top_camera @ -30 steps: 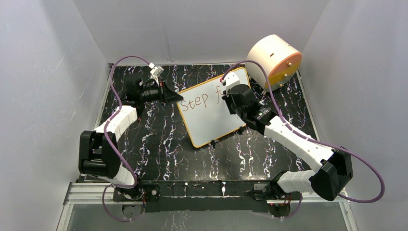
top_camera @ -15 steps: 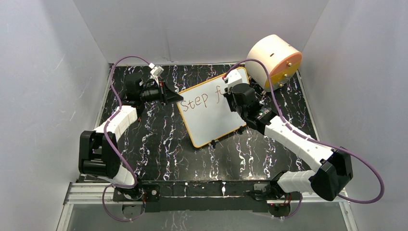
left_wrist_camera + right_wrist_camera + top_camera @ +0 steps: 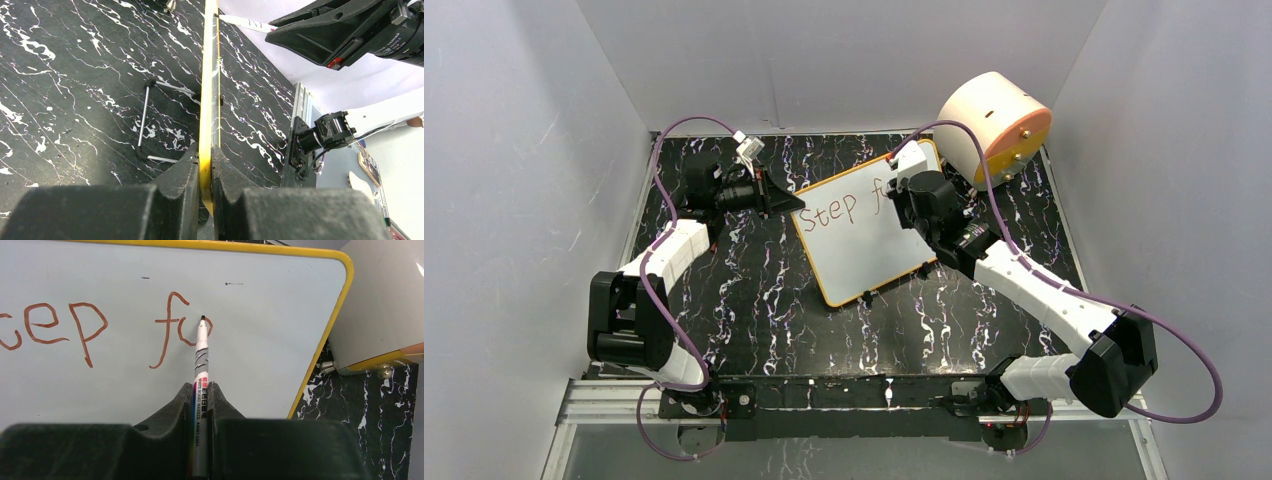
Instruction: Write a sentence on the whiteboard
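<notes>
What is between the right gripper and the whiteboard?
Only the marker. The right gripper is shut on its barrel, and its tip sits on the whiteboard at the unfinished letter after the "f". The right wrist view shows this.

whiteboard: white face, orange-yellow frame.
sentence: reddish-brown strokes.
marker: white barrel, dark spiral stripes, multicolour label strip, black tip.
table: black, white marble veining.
drum: peach side, orange face.
left gripper, right gripper: black.
left arm, right arm: white shells, black joints.
cable: purple.
walls: pale grey.
</notes>
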You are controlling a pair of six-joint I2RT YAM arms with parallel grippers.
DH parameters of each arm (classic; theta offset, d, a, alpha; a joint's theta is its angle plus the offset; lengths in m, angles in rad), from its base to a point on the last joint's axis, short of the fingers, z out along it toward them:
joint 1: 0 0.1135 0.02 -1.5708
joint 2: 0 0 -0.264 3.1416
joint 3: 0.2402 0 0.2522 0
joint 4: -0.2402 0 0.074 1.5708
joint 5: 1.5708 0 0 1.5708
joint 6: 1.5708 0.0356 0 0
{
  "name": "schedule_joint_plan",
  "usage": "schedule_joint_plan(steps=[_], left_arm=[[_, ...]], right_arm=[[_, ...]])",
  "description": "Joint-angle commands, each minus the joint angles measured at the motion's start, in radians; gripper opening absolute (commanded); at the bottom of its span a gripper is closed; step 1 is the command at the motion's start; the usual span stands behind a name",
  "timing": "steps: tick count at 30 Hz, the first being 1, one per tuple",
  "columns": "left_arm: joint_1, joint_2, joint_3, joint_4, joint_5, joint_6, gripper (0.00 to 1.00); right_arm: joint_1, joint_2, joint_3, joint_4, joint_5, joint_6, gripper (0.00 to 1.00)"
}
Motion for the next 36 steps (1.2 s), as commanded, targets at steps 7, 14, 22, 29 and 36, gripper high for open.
schedule_joint_plan(steps=[7, 14, 22, 29, 36], left_arm=[[-0.036, 0.058, -0.035, -0.139, -0.062, 0.072, 0.00], [-0.037, 0.058, -0.034, -0.140, -0.063, 0.073, 0.00], [-0.037, 0.058, -0.032, -0.143, -0.065, 0.074, 0.00], [-0.037, 0.056, -0.031, -0.149, -0.069, 0.075, 0.00], [-0.037, 0.043, -0.014, -0.206, -0.097, 0.114, 0.00]], right_arm=[[-0.005, -0.006, 0.020, 0.045, -0.073, -0.016, 0.00], [-0.005, -0.009, 0.022, 0.022, -0.106, -0.021, 0.00], [-0.004, -0.006, 0.031, -0.008, -0.134, -0.023, 0.00], [-0.005, -0.022, 0.030, -0.034, -0.130, -0.028, 0.00], [-0.005, -0.082, 0.010, -0.011, -0.049, -0.039, 0.00]])
